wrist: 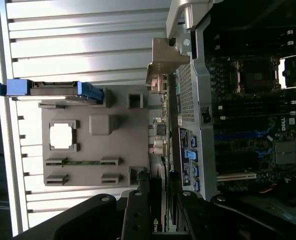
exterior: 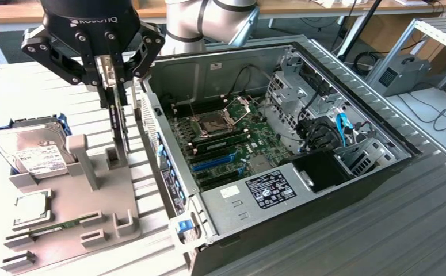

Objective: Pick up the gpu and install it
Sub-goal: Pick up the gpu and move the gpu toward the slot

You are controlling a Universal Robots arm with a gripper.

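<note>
The gripper point(exterior: 109, 77) is clamped on the top edge of the gpu point(exterior: 117, 123). The card hangs upright and edge-on between the tray point(exterior: 92, 195) and the case point(exterior: 199, 72). Its lower end is at one of the tray's slotted posts; whether it touches there cannot be told. In the wrist view the gripper point(wrist: 160, 220) pinches the gpu point(wrist: 160, 135), with the card's silver bracket at the far end, just beside the case's rear wall.

The case lies open with its board point(exterior: 231, 138) facing up, showing 1 open socket point(exterior: 211, 123) and blue slots. A labelled supply point(exterior: 270, 188) sits at the near end. The grey tray holds a drive point(exterior: 34, 149) in a blue carrier, a chip point(exterior: 31, 208) in a square recess and a memory stick point(exterior: 57, 225) in 1 slot.

Everything rests on a white slatted table point(exterior: 38, 92). Wooden desks point(exterior: 8, 11) and loose cables are behind it.
</note>
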